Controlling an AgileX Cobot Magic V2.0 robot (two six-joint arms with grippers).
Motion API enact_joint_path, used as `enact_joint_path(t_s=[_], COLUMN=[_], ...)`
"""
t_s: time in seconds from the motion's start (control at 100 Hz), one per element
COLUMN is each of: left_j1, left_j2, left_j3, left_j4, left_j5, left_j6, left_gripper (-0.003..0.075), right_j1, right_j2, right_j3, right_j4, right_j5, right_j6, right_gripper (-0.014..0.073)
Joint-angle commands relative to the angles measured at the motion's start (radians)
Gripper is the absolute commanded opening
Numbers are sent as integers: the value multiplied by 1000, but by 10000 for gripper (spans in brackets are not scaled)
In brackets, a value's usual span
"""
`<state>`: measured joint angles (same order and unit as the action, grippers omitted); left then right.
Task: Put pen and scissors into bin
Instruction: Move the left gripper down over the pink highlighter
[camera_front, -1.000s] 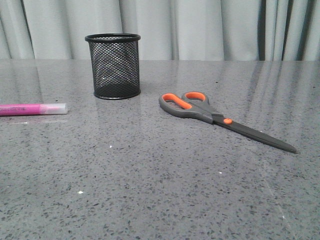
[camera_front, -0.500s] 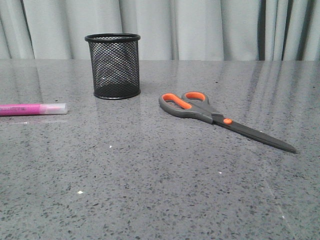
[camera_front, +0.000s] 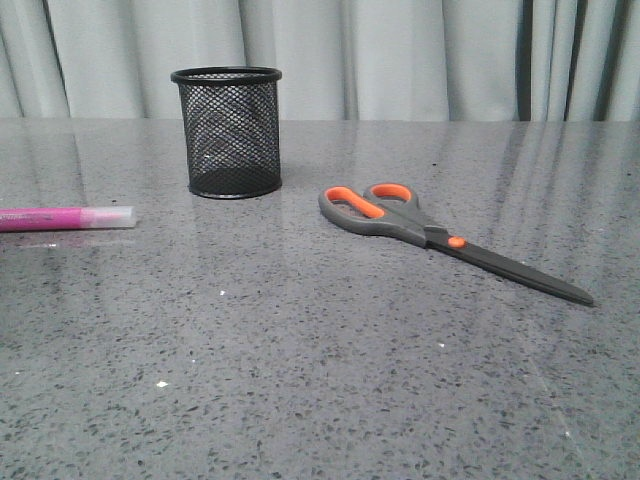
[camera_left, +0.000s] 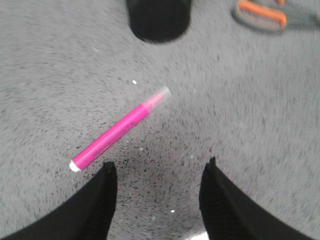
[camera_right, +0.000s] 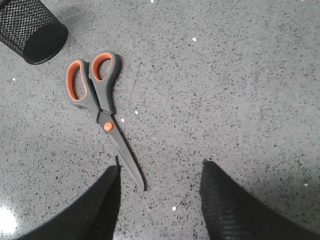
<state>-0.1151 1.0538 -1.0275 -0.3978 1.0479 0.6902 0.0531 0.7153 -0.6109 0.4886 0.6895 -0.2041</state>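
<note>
Nothing on the table has shifted since a second ago: pen, scissors and bin sit where they were. You see the pen (camera_front: 62, 218) lying flat at the front view's nine o'clock edge, cap toward the bin (camera_front: 226, 132), which stands upright at about eleven o'clock. The scissors (camera_front: 440, 240) lie closed at three o'clock, handles toward the bin, well apart from it. Your task has not begun; both items are left to place. Your left gripper (camera_left: 157, 175) hangs over the table with jaws about half open, the pen just beyond them, untouched. Your right gripper (camera_right: 160, 175) is likewise about half open, empty, the blade tip near its fingers.
</note>
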Motion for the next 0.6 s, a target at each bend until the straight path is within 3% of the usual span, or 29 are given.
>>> enact_joint_path(t_s=[0.0, 0.29, 0.59], left_j1=[2, -13, -13], left_j2=[84, 330, 487], left_j3=[-85, -190, -219], left_j4=[-31, -38, -67], left_j5=[29, 36, 48], left_j6=[165, 550, 702], left_gripper=[350, 351, 350], right_j1=[-4, -4, -4], right_j2=[4, 4, 4], right_j3=[-36, -36, -36], right_j4=[14, 14, 14], right_j5=[-41, -37, -27], right_j6=[-25, -50, -53], right_gripper=[328, 328, 328])
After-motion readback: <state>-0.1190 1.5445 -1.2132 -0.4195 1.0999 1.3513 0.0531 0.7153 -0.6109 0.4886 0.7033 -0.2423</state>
